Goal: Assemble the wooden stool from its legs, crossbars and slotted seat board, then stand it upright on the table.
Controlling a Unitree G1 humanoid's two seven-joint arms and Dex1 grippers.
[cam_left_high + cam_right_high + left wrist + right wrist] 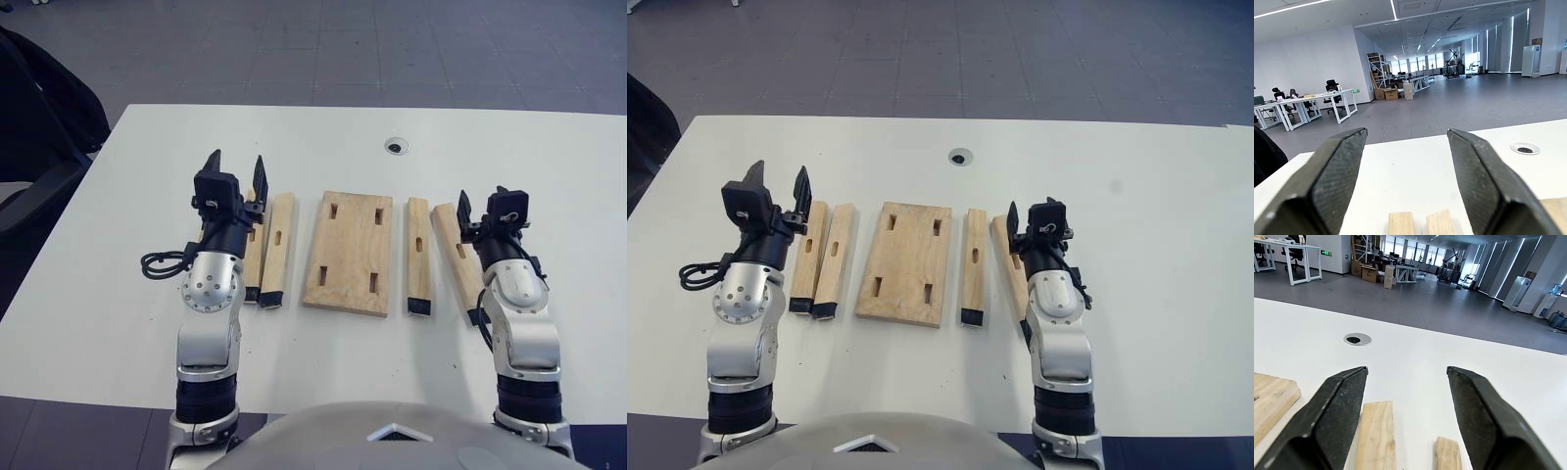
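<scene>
So, both sets of jaws are spread wide and holding nothing. The left jaws hang over the far ends of the left outer leg [255,266] and left inner leg [279,245]. The right jaws sit above the far end of the right outer leg [456,250], with the right inner leg [418,253] just beside it.

The slotted seat board [349,253] lies flat mid-tabletop [490,137] between the two pairs. Each leg is flat too, black-tipped end toward the near edge. Nothing is joined yet, so I'd say this is the very first pick.

To do it well, I'd centre each set of jaws over one leg only before dropping. The left pair lie so close together that a finger could land on the neighbour or wedge between them. Nudging the outer leg toward the left edge first might open room. Grip across the narrow width near the middle, so the leg doesn't swing when it gets tipped toward a slot in the board.
</scene>
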